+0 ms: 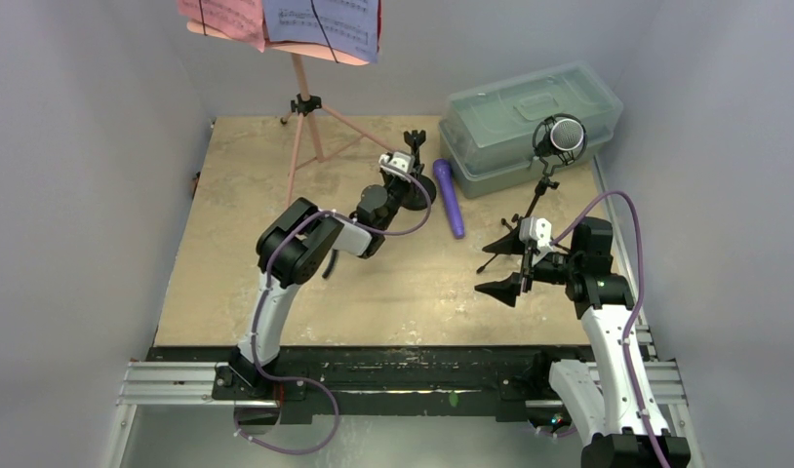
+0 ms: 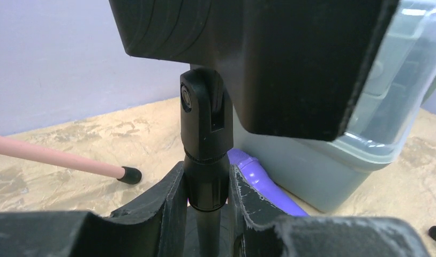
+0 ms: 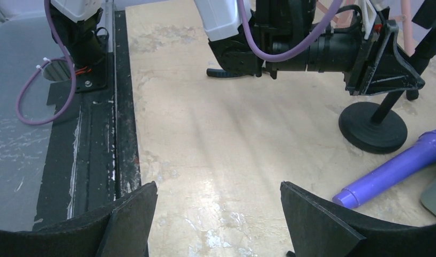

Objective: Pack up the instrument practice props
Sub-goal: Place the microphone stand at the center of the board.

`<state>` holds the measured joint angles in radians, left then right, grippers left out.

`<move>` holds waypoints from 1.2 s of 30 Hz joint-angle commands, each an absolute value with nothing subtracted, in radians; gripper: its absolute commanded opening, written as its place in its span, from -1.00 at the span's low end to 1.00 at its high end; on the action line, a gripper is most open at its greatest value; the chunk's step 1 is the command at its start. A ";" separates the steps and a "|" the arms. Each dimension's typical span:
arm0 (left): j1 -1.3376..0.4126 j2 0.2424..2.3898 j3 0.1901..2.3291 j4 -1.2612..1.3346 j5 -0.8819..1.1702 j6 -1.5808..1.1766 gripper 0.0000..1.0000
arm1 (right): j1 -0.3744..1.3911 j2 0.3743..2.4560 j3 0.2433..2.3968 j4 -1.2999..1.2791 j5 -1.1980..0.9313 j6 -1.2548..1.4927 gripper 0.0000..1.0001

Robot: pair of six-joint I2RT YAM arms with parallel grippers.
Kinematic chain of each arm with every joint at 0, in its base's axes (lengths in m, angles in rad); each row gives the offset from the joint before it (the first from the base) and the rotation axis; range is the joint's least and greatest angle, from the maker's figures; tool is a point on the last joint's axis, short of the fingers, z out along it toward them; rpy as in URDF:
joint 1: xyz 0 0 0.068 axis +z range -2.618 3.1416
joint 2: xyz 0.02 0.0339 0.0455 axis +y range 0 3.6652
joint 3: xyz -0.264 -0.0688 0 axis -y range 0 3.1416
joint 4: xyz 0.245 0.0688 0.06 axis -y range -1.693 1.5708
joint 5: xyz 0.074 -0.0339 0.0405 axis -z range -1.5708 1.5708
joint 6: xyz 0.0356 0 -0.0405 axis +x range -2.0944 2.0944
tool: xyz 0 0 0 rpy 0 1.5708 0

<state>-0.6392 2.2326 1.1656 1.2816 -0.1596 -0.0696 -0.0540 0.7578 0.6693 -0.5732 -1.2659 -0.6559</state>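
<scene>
Just left of the box (image 1: 530, 117) | left gripper (image 2: 207, 187) clamped on the stand (image 2: 204, 128) stem | purple mic (image 1: 450, 195) lay between stand and box | right gripper (image 3: 218, 214) stood apart, empty, nearside of box | step, as judged: releasing stand; next likely needed the left gripper open, stand left upright on the table.

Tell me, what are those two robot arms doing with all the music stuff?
The left gripper is clamped on the post of a black mic stand, beside the purple mic lying on the table. The right gripper hangs open, holding nothing. The silver-headed mic and the pink music rack with its sheets stand untouched. Nothing looks packed yet.
</scene>
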 commanded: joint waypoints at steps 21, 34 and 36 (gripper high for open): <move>-0.624 1.687 0.919 0.748 -0.019 -0.329 0.76 | -0.063 0.750 0.734 -0.655 -1.144 -0.805 0.78; -0.625 1.253 0.898 0.156 0.182 -0.207 0.84 | -0.255 0.753 0.818 -0.721 -1.154 -0.807 0.87; -0.625 1.196 0.876 0.099 0.164 -0.151 0.84 | -0.259 0.752 0.836 -0.730 -1.113 -0.788 0.87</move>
